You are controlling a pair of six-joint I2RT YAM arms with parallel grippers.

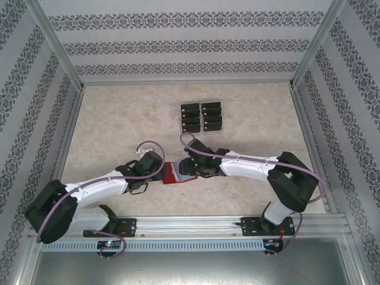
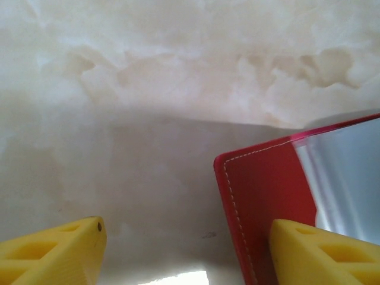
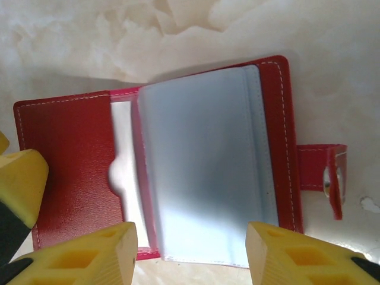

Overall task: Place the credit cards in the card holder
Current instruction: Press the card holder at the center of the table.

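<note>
The red card holder (image 3: 71,160) lies open on the table between both grippers, its grey translucent pockets (image 3: 202,172) spread and its snap tab (image 3: 320,169) at the right. My right gripper (image 3: 190,255) hovers open over the near edge of the pockets, holding nothing. My left gripper (image 2: 190,255) is open too; its right finger (image 2: 320,249) sits over the holder's red flap (image 2: 261,196), its left finger over bare table. From above, the card holder (image 1: 171,174) lies between the left gripper (image 1: 160,172) and right gripper (image 1: 189,171). Several black credit cards (image 1: 202,116) lie farther back.
The cards sit in a pale clear tray (image 1: 202,134) at the table's middle back. Patterned walls with metal frame rails enclose the marble-look table (image 1: 119,119) on three sides. The left gripper's yellow finger (image 3: 18,178) shows at the left of the right wrist view.
</note>
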